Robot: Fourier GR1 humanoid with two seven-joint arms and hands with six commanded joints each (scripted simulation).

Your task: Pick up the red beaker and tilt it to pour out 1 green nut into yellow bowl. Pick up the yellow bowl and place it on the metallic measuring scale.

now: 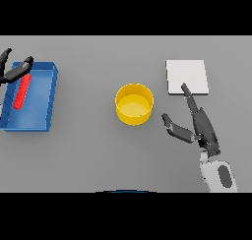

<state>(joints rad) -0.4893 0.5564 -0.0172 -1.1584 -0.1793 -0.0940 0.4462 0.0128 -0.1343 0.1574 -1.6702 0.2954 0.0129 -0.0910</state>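
Grey table (88, 155) first, biggest thing out there, everything sits on it. Next down: blue tray (42, 121), far over on the robot's left, well apart from the right hand, and the left hand (15, 72) hangs right over its top-left corner. Then the metallic measuring scale (187, 76), a pale flat square, nothing on it; the right hand's longest finger reaches onto its near edge.

Yellow bowl (134, 104) sits mid-table, between the two hands, just to the left of the right hand (199, 126) and near its thumb, not touching. Inside looks plain yellow; no green nut visible, though something that small could be lost in this view, so can't swear to it.

Red beaker (22, 91): lying long-ways in the tray, directly below the left hand's fingers. Left hand fingers are spread and relaxed, holding nothing; they look close to the beaker's upper end but contact can't be confirmed.

Right hand: released too, fingers straight, thumb splayed toward the bowl, nothing gripped.

Progress call: basically past the pour. Beaker back down, pour apparently done, bowl not on scale. Left to do, by this read: right hand takes bowl over to the scale, a short hop fwd and rt.
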